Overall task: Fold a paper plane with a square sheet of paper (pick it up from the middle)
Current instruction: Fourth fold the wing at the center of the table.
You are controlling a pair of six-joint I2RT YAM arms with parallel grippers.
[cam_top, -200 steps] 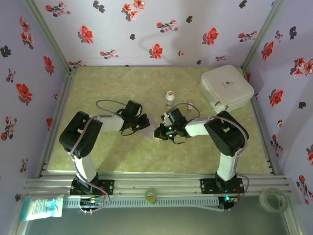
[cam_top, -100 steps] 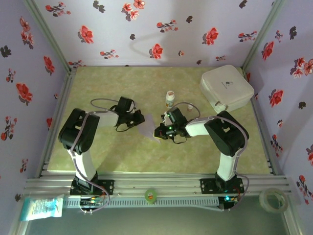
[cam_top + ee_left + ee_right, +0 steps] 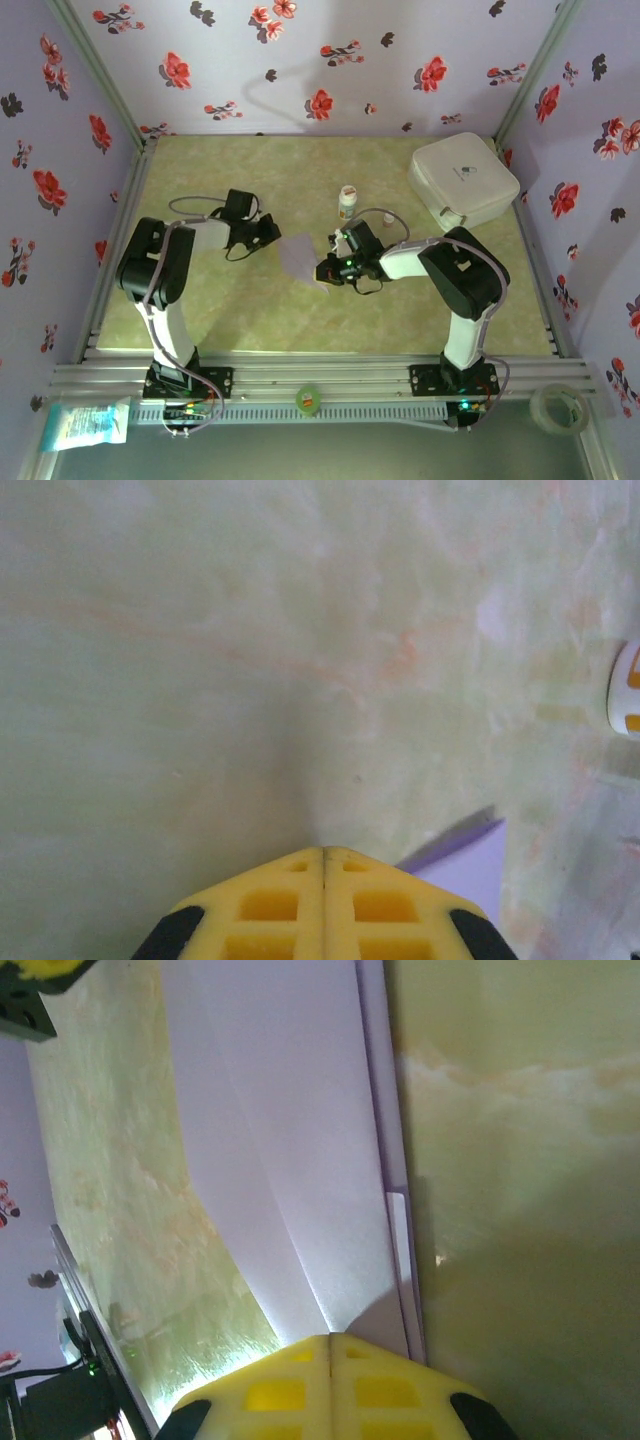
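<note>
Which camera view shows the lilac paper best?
The right wrist view: the paper lies close to the lens, so its creases and layered edge are plain. The top view gives most of its outline, but small and without detail. The left wrist view has one corner of it at the lower right.

place: lab robot cell | evidence: floral walls (image 3: pixel 320 60), aluminium frame (image 3: pixel 320 385), green tabletop (image 3: pixel 300 170)

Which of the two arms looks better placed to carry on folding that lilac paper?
Probably right. The right gripper sits at the edge of the folded lilac paper, which runs up to its shut jaws. The left gripper, also shut, is clear of it.
</note>
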